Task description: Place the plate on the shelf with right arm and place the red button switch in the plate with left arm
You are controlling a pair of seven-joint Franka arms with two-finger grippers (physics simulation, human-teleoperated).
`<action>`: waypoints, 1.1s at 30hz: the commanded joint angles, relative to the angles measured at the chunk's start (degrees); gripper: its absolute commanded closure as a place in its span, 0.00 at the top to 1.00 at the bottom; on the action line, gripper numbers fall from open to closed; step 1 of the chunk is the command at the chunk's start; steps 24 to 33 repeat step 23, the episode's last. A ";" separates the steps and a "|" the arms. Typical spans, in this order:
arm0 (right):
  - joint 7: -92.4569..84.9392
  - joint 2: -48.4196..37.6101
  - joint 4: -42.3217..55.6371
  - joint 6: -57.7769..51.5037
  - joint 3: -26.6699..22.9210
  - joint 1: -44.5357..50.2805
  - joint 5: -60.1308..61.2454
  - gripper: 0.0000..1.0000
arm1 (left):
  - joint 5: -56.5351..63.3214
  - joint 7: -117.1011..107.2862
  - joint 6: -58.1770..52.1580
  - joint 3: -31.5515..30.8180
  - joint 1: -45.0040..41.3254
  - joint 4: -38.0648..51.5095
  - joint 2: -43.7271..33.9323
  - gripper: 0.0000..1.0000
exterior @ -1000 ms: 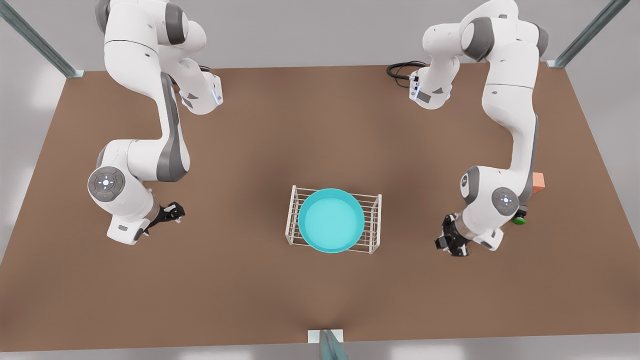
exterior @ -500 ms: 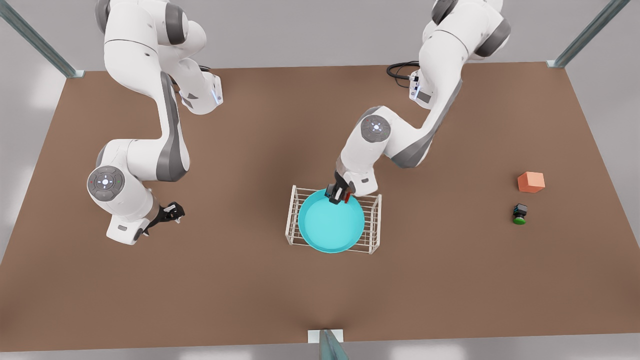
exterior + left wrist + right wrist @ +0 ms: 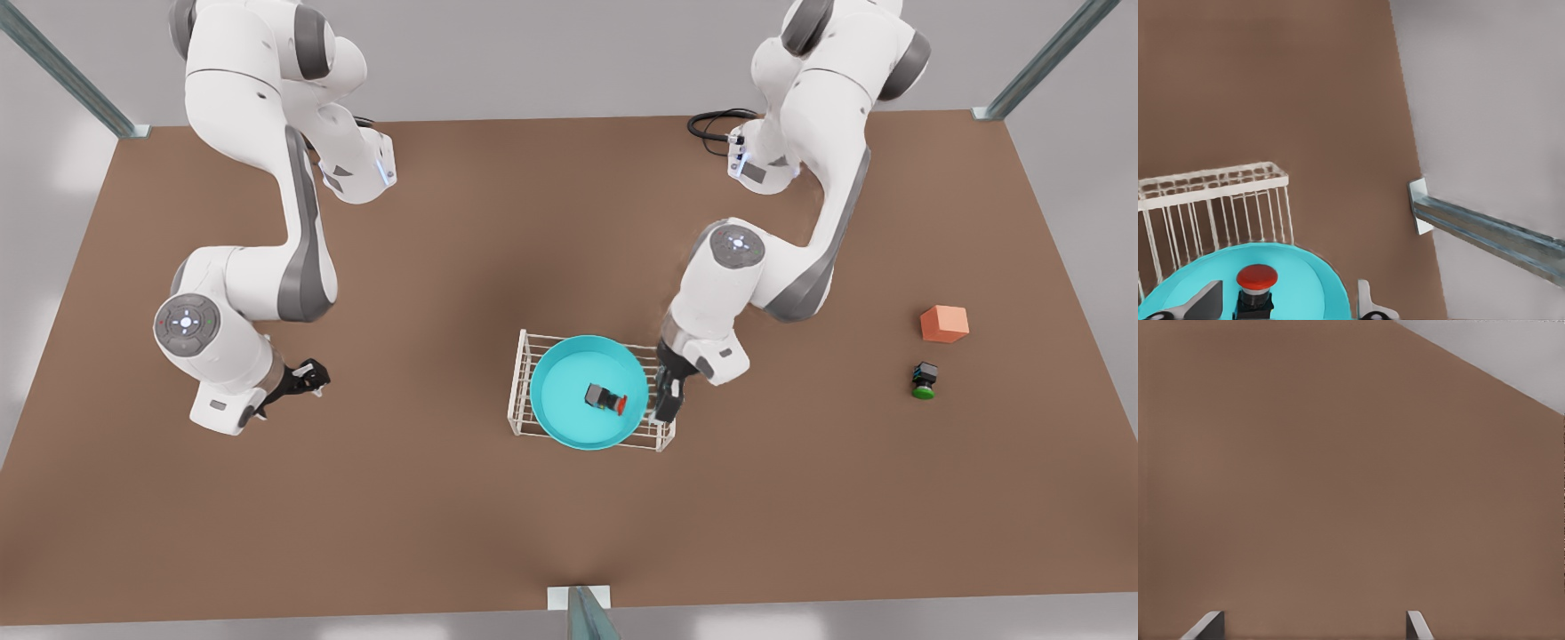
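Standing wide apart with nothing between them, the jaws of the left gripper hang at the three o'clock rim of the plate, just over the near right corner of the shelf as the front view shows it; in the left wrist view its two pale fingertips flank the red button switch without touching it. That switch lies inside the plate, a little toward three o'clock of the dish's centre, and in the front view it looks tipped on its side with the red cap pointing toward the gripper. The plate sits on the wire shelf, covering most of its bars. Jaws of the right gripper are also parted and empty in the right wrist view, where bare brown desk lies beyond its tips; that arm waits well off at nine o'clock of the shelf. Farther out at three o'clock, a green-capped switch and an orange cube rest on the desk, apart from everything else. Judging by this layout, both placements look done and the step in hand is the release and retreat of the left arm. The next move would call for lifting clear of the shelf's corner post and the plate's rim, so that neither gets nudged.
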 commanded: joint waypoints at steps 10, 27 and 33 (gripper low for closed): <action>-1.36 1.65 2.47 -3.38 -0.92 -2.80 0.68 1.00 | -13.10 107.06 -31.99 18.18 2.68 -4.46 -14.68 1.00; -0.92 1.65 2.47 -3.29 -0.65 -2.80 0.77 1.00 | -13.89 107.32 -35.51 18.36 3.21 0.64 -11.70 1.00; -0.92 1.65 2.47 -3.29 -0.65 -2.80 0.77 1.00 | -13.89 107.32 -35.51 18.36 3.21 0.64 -11.70 1.00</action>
